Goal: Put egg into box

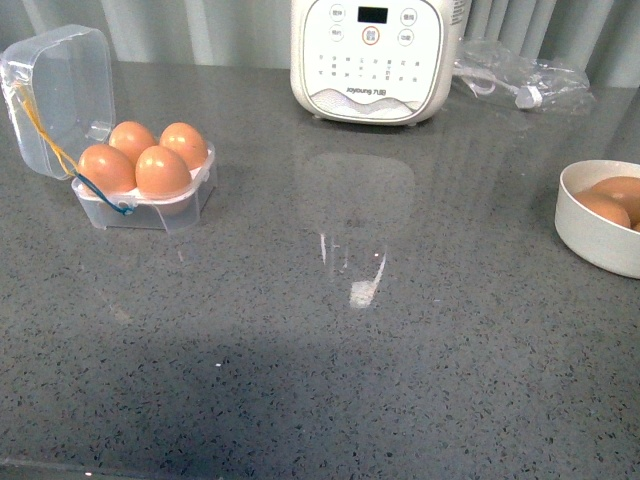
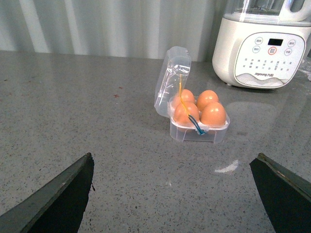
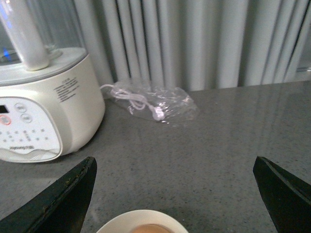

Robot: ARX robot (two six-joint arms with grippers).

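The clear box (image 1: pixel 190 205) stands at the left of the grey counter with its lid (image 1: pixel 62 85) open and four brown eggs in its slots, two at the front (image 1: pixel 162 171). It also shows in the left wrist view (image 2: pixel 214 136), ahead of my open, empty left gripper (image 2: pixel 175 194). My right gripper (image 3: pixel 175 194) is open and empty, well back from a white bowl (image 3: pixel 124 221) that holds brown eggs (image 1: pixel 603 208). Neither arm shows in the front view.
A big white appliance (image 1: pixel 370 55) with buttons stands at the back centre. A crumpled clear plastic bag (image 1: pixel 520 78) with a white cable lies at the back right. The white bowl (image 1: pixel 590 235) sits at the right edge. Grey curtains hang behind.
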